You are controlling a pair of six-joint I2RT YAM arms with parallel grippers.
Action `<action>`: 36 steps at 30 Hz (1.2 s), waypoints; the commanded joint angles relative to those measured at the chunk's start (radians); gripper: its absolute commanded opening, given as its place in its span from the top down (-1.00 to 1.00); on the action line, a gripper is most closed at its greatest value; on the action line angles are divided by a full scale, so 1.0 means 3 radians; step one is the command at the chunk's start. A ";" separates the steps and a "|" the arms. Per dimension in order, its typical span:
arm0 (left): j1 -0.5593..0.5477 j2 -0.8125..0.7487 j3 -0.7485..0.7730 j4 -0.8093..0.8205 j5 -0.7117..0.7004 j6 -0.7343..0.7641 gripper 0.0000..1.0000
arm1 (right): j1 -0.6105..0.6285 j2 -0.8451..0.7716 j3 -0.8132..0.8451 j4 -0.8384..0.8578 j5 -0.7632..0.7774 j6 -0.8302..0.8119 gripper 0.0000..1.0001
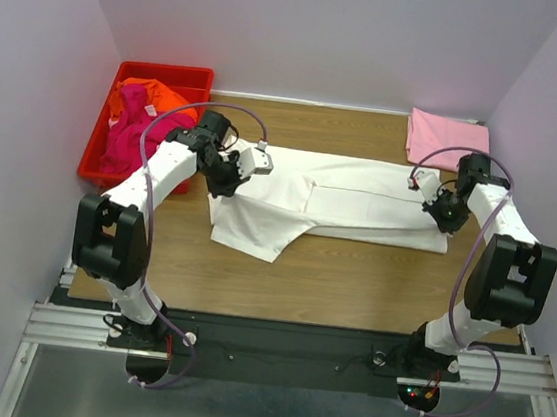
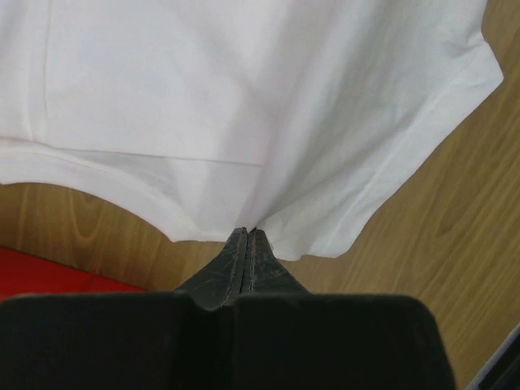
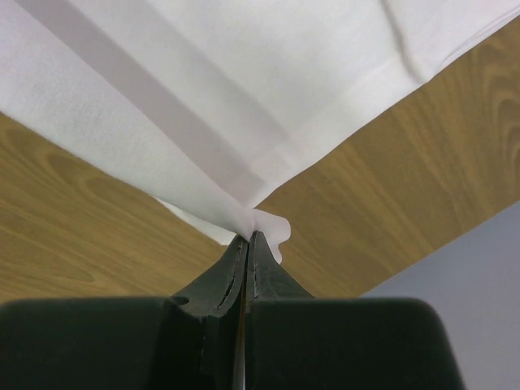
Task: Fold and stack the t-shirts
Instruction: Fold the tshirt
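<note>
A large white t-shirt (image 1: 350, 202) lies folded lengthwise across the middle of the wooden table, one sleeve flap sticking out at the front left. My left gripper (image 1: 223, 184) is shut on its left edge; the left wrist view shows the white cloth (image 2: 268, 122) pinched at the gripper (image 2: 247, 234). My right gripper (image 1: 443, 217) is shut on its right corner; the right wrist view shows the cloth (image 3: 244, 89) bunched at the gripper (image 3: 248, 237). A folded pale pink t-shirt (image 1: 445, 139) lies at the back right. Orange (image 1: 150, 98) and magenta (image 1: 130, 141) t-shirts lie in the bin.
A red plastic bin (image 1: 201, 77) stands at the back left beside my left arm; its edge shows in the left wrist view (image 2: 49, 276). White walls close in the table on three sides. Bare wood (image 1: 351, 277) lies in front of the white shirt.
</note>
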 commanded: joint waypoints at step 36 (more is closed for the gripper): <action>0.0260 0.1196 0.0974 0.0238 0.0122 0.0060 1.00 | -0.0032 0.1313 0.1242 0.0173 0.0032 0.0150 0.80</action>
